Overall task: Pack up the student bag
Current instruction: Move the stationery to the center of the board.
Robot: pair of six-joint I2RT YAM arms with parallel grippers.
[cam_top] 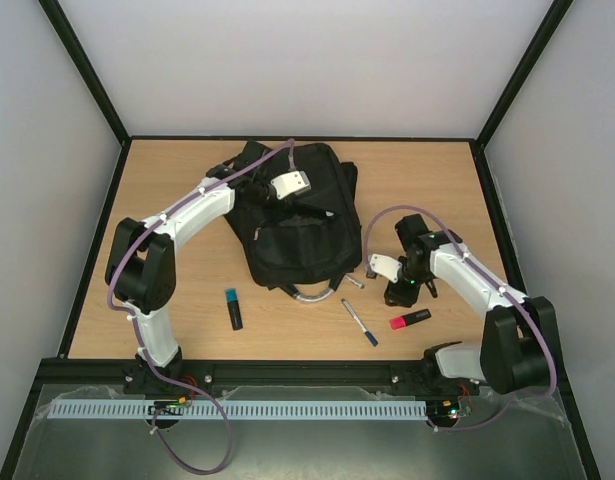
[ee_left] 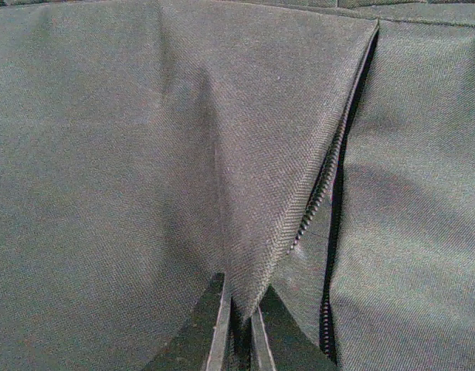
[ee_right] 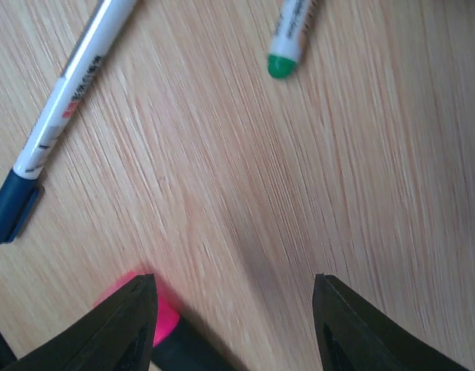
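Note:
The black student bag (cam_top: 292,225) lies flat in the middle of the table. My left gripper (cam_top: 275,196) is over its upper part. In the left wrist view it (ee_left: 241,300) is shut on a raised fold of the bag's fabric (ee_left: 276,154) beside an open zipper (ee_left: 330,178). My right gripper (cam_top: 400,292) hovers low over the table to the right of the bag, open and empty (ee_right: 233,284). A pink highlighter (ee_right: 164,323) lies by its left fingertip, apart from the bag.
A white pen with a blue cap (cam_top: 359,323) (ee_right: 63,108) lies in front of the bag, and a green-tipped pen (ee_right: 287,39) lies nearby. The pink highlighter (cam_top: 410,319) is at the right front. A blue-capped black marker (cam_top: 233,309) lies at the left front.

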